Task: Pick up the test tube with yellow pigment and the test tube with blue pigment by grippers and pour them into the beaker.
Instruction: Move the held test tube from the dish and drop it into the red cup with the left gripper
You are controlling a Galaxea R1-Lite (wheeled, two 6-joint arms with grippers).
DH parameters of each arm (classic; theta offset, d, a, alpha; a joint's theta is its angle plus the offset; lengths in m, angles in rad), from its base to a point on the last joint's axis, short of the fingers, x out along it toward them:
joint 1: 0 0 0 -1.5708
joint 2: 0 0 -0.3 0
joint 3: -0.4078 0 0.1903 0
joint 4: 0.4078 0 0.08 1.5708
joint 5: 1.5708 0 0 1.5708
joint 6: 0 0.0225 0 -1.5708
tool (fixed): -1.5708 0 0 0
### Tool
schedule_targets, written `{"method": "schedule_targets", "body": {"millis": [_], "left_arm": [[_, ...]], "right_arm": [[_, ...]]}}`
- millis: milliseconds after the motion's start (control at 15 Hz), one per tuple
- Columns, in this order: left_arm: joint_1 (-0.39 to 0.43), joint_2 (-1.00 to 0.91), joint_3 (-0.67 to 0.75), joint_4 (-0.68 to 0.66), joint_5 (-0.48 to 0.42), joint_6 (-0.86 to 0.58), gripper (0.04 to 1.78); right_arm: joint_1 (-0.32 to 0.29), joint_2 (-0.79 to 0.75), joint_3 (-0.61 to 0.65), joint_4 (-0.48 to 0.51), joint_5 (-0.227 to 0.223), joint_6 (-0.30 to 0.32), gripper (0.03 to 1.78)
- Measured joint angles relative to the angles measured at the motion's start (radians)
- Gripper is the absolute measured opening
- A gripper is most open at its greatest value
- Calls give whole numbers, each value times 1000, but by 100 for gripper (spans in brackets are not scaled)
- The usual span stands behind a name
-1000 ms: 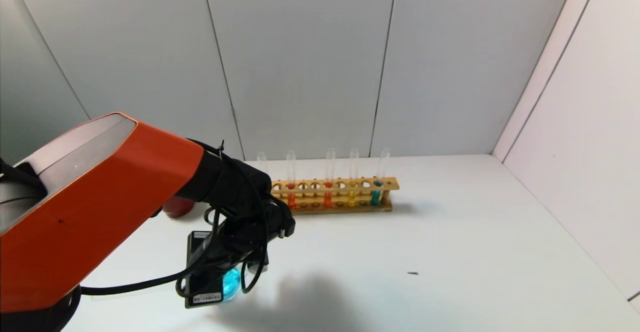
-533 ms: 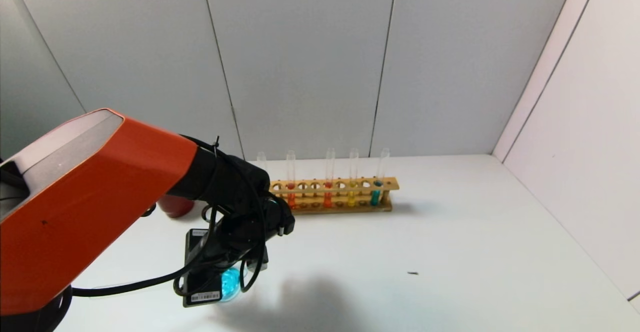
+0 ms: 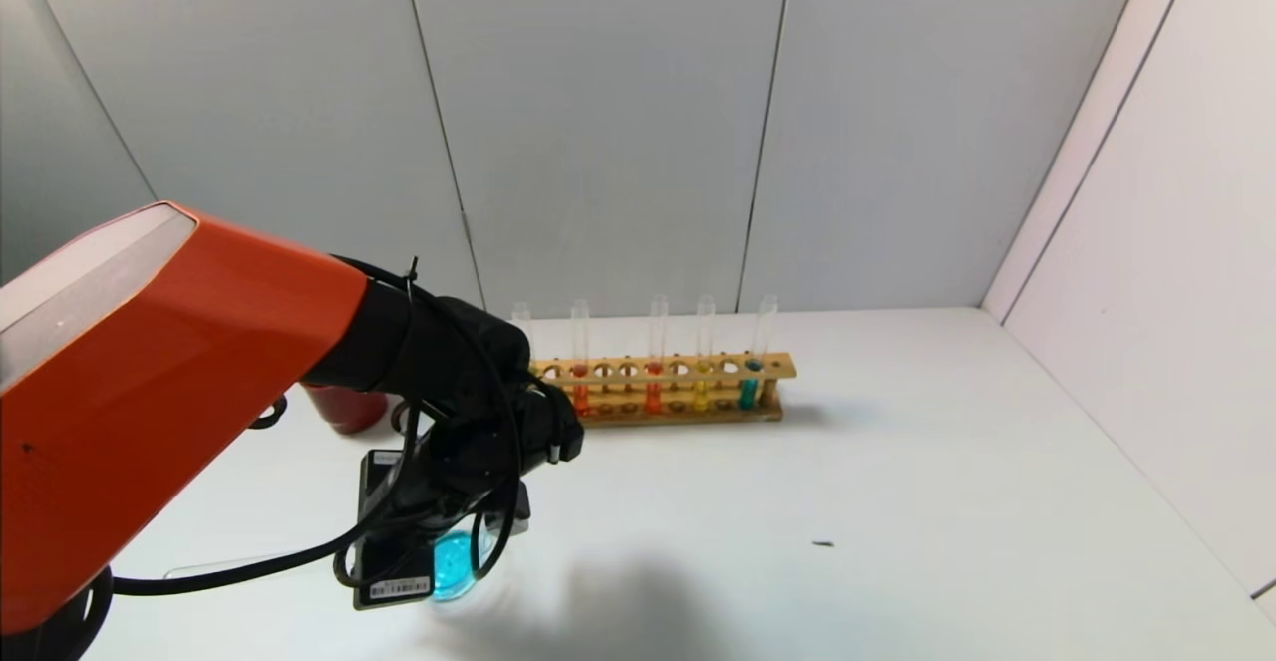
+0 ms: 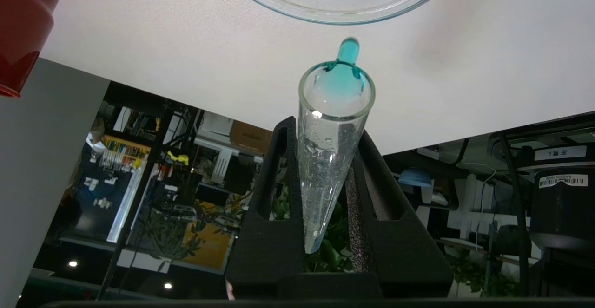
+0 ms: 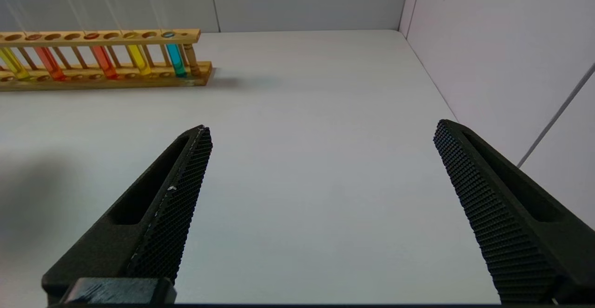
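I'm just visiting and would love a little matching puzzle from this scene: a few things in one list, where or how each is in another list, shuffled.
Things:
1. left gripper
2. right gripper
3. beaker
4. red cup

States:
A. open, holding nothing, over bare table
B. stands left of the wooden rack
C. clamped on a tipped test tube with a blue drop at its mouth
D. holds blue liquid, under the left gripper

Pairs: 1-C, 2-A, 3-D, 4-B

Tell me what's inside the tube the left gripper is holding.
The left gripper clamps the test tube with blue pigment, tipped mouth-down. Its walls show only droplets; blue liquid pools at the mouth and drips out. The beaker below already holds blue; the gripper hides most of it in the head view.
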Motion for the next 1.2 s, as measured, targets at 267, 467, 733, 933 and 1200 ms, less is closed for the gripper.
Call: {"method": "schedule_targets", "body": {"millis": [267, 467, 733, 933, 1200], "left_arm": [[-1, 0, 0, 0, 0, 0, 31], [-1, -15, 0, -9, -8, -20, 31], [5, -87, -27, -43, -24, -201, 31], [18, -176, -107, -113, -29, -364, 31], [100, -309, -228, -142, -27, -474, 31]], "right_arm": [[0, 0, 0, 0, 0, 0, 174], [0, 0, 0, 0, 0, 0, 174], [0, 0, 0, 0, 0, 0, 174], [0, 0, 0, 0, 0, 0, 174], [0, 0, 0, 0, 0, 0, 174]]}}
